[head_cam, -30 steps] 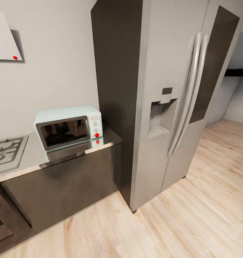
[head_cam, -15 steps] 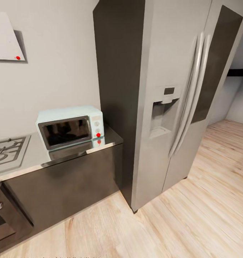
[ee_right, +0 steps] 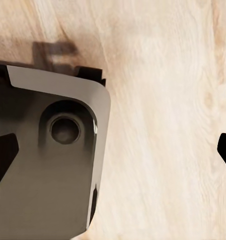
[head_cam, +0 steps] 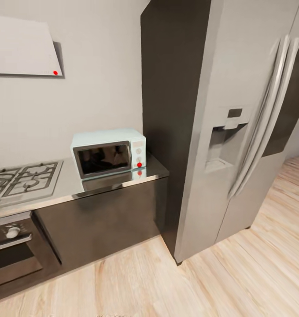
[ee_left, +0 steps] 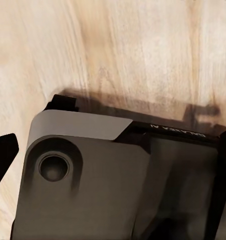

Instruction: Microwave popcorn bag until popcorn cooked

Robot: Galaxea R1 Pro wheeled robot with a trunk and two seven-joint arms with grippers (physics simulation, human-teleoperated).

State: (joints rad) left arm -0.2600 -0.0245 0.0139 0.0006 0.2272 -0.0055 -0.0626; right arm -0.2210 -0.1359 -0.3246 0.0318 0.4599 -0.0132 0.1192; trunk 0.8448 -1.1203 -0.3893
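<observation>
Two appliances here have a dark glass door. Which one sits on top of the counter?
The pale mint microwave, standing on the steel countertop beside the fridge. The oven is built in low, under the gas hob.

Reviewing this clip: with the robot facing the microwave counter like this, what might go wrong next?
1. The pale blue-mint microwave has its dark glass door shut, so it must be opened before anything goes in.
2. It stands close beside the tall grey steel fridge, which may crowd an arm reaching in from that side.
3. The gas hob with black grates lies on the shiny steel countertop next to the microwave; a bag set down there would be misplaced.
</observation>
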